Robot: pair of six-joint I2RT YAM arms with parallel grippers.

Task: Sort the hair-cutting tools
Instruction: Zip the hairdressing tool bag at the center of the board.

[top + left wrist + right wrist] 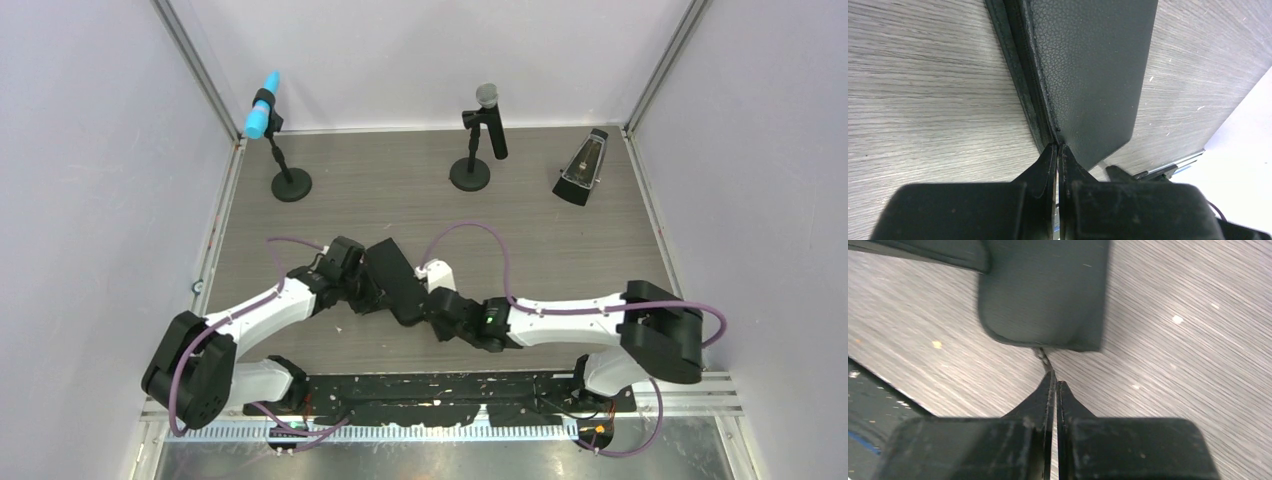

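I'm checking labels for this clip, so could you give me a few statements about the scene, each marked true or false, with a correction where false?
1. The left gripper and right gripper are both shut at the black zip case. True.
2. Scissors lie out on the table. False: no scissors show in any view.
3. The blue microphone stands at the back left. True.
4. The metronome stands between the two microphones. False: it stands at the back right, beyond the black microphone.
5. The right gripper's tips close on a small metal zip pull. True.
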